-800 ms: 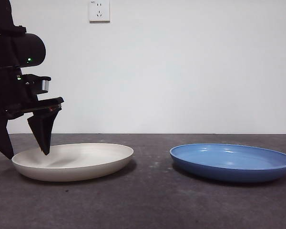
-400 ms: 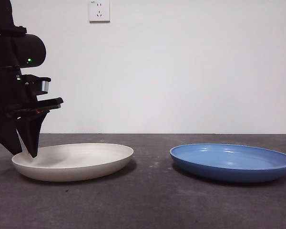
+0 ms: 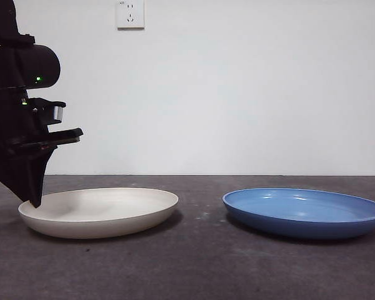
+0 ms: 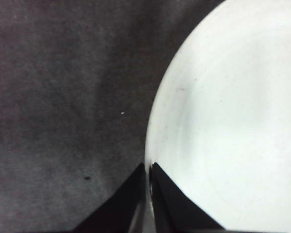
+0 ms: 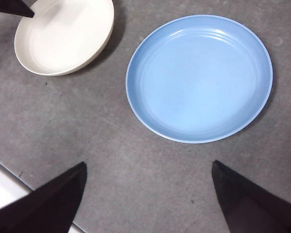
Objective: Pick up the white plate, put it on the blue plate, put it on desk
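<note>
The left end effector [image 4: 148,167] pinches the white plate [image 3: 100,211] by its thin rim near the desk's [image 3: 200,269] left edge; stiff, smooth, probably slippery there. Right end effector [image 5: 148,194] waits, wide open.

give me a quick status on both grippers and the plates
Left gripper shut on white plate rim, plate on desk. Right gripper open, high above. Blue plate bare, path clear.
</note>
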